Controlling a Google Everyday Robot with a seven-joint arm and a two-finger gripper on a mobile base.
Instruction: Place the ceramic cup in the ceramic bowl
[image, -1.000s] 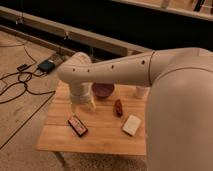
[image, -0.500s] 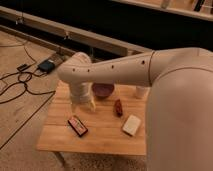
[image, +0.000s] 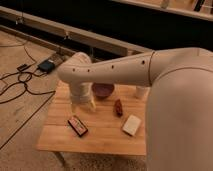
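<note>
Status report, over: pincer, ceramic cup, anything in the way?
Pincer open, empty, low over table left of ceramic bowl. Ceramic cup stands right of bowl, untouched. Brown item lies in front of bowl, not between them.

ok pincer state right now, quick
pincer: cannot be told, it hangs low over the table beside the ceramic bowl

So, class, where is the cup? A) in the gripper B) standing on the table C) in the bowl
B: the cup stands on the table behind the arm, apart from the bowl; the gripper hangs open and empty beside the bowl.
</note>
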